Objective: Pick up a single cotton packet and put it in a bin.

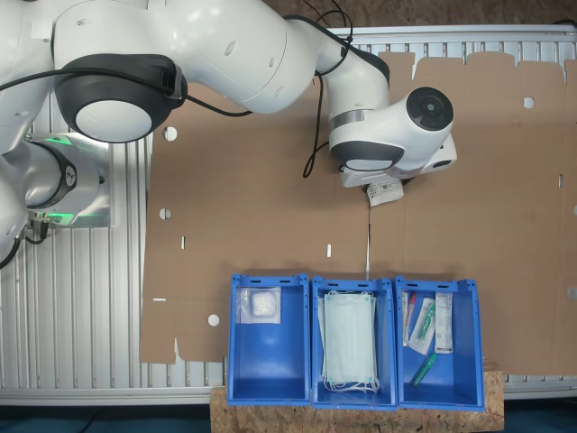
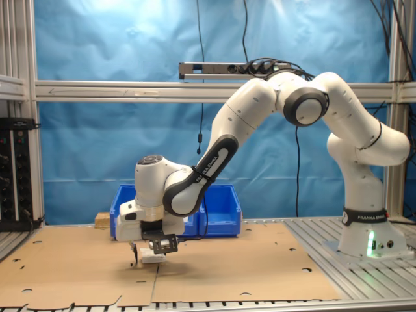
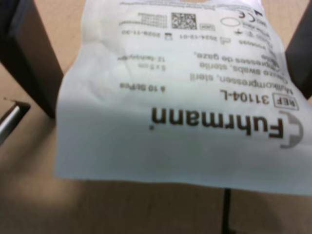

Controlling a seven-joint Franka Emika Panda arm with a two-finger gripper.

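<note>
The cotton packet (image 3: 170, 97) is white and crinkled, with dark print on its face. It lies close under the wrist camera between two dark fingers (image 3: 29, 63) and casts a shadow on the cardboard below. My gripper (image 2: 153, 250) is open around the cotton packet (image 2: 155, 258), just above the cardboard. In the first exterior view a corner of the packet (image 1: 385, 190) sticks out from under the hand. The bin (image 1: 267, 365) is the blue crate at the first exterior view's left end of the row, and a white gauzy packet (image 1: 260, 305) lies in it.
Flat brown cardboard (image 1: 270, 198) covers the table. The middle blue crate (image 1: 315, 343) holds pale green face masks. The crate beside it (image 1: 455, 370) holds syringes and long sachets. The white arm (image 2: 260, 110) arches over the table from its base (image 2: 364, 227).
</note>
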